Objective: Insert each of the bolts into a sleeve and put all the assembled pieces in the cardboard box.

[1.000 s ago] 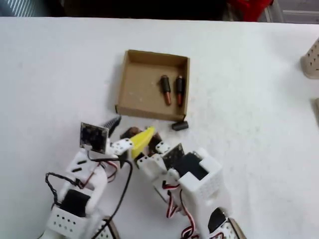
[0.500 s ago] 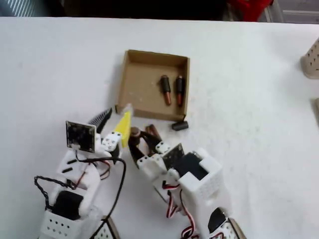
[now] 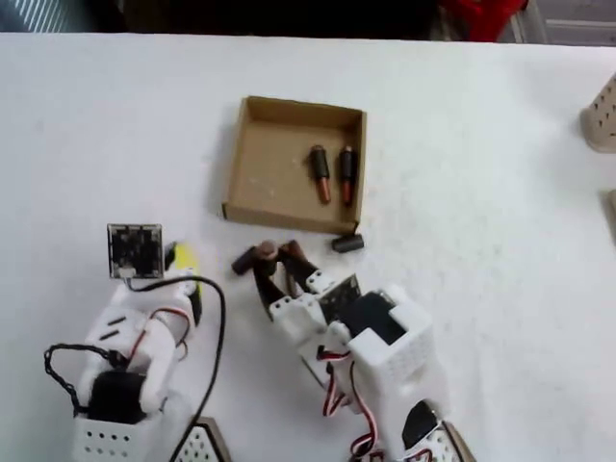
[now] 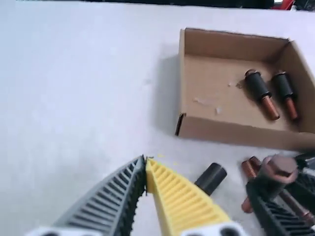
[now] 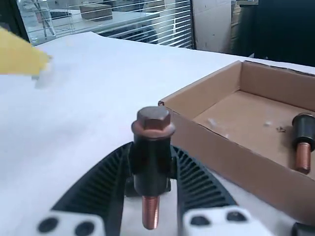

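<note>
My right gripper (image 5: pixel 150 164) is shut on an assembled piece (image 5: pixel 151 129): a copper bolt pushed through a black sleeve, hex head uppermost. It is held just in front of the cardboard box (image 3: pixel 265 164), near the box's front wall. In the high view that piece (image 3: pixel 266 253) sits at the gripper's tip. A loose black sleeve (image 4: pixel 211 178) lies on the table close beside it. My left gripper (image 4: pixel 145 163) is shut with nothing in it, and it hangs left of the right gripper (image 3: pixel 271 266). Two assembled pieces (image 3: pixel 320 173) (image 3: pixel 347 169) lie in the box.
Another black sleeve (image 3: pixel 347 243) lies on the table against the box's front right corner. A pale perforated object (image 3: pixel 602 115) stands at the right edge. White table spreads open to the left and the far side of the box.
My left arm has drawn back to the left, away from the right gripper, and its fingers have gone from spread to shut. The right gripper still holds its piece in place.
</note>
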You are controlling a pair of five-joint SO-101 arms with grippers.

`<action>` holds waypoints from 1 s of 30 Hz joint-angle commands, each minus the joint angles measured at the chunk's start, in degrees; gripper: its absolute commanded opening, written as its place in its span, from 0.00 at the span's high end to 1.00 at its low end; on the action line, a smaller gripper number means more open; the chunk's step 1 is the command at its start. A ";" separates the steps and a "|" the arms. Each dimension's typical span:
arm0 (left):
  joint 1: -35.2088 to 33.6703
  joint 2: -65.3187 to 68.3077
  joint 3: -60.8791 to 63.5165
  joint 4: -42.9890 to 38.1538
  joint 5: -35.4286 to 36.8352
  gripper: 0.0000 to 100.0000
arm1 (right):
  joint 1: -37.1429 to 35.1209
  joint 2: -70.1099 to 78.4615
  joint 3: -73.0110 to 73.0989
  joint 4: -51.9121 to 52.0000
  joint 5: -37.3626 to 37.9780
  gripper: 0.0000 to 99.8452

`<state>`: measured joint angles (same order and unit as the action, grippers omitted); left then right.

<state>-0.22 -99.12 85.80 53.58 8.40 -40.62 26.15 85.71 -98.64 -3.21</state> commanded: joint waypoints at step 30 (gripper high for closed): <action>-12.79 -0.66 11.43 3.34 -0.44 0.98 | 9.80 -59.12 0.44 57.63 0.35 0.98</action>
<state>-12.26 -99.21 97.32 58.07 8.40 -33.85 -22.90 90.99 -53.80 -3.21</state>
